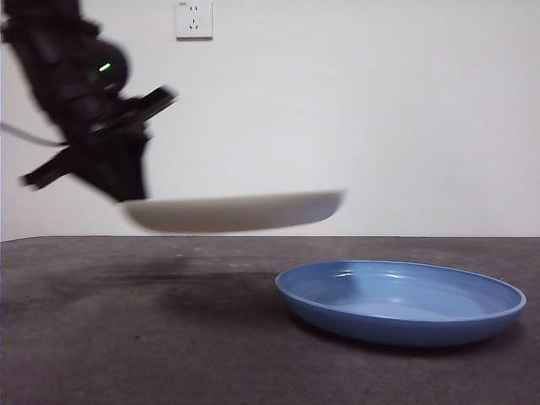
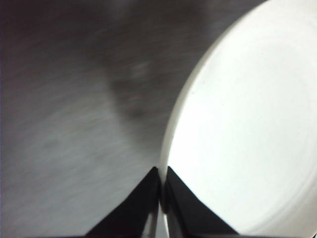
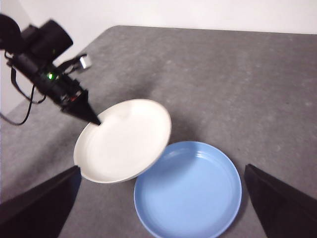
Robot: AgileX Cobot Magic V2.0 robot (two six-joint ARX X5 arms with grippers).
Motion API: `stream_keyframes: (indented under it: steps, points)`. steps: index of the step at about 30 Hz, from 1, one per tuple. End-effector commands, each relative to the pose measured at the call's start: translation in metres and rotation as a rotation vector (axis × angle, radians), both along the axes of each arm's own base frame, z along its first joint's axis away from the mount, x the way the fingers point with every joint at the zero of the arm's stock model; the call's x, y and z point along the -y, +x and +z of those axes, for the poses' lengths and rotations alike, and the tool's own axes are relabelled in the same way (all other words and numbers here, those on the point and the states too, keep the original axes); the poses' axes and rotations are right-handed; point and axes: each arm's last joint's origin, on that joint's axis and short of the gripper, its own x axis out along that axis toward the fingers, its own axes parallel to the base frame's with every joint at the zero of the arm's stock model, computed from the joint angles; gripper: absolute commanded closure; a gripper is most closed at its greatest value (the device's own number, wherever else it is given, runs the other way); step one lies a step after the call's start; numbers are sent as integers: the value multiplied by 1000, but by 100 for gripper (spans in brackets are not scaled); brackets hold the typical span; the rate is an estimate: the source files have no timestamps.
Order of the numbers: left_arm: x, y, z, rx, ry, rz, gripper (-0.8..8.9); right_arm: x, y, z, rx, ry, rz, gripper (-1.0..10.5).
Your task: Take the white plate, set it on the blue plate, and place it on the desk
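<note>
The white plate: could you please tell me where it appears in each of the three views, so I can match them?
Front view: the white plate hangs blurred in the air, left of centre, above the desk.
Left wrist view: it fills the right side, its rim pinched in the left tool.
Right wrist view: left of centre, its edge overlapping the blue plate.
Shared landmark: the blue plate, in the front and right wrist views.

Bare lab-style test setup: plain white wall (image 1: 380,110), wall socket (image 1: 193,18), grey-brown desk (image 1: 126,337).
</note>
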Motion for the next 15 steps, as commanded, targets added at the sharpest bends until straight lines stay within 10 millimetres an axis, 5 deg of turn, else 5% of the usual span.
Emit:
stream_keyframes:
  steps: [1, 6, 15]
  points:
    - [31, 1, 13, 49, -27, -24, 803, 1, -8, 7, 14, -15, 7, 390]
    - [76, -5, 20, 116, -16, -80, 803, 4, -19, 7, 11, -17, 8, 390]
    - [130, 6, -10, 57, 1, -159, 803, 9, -36, 7, 55, -42, -44, 390]
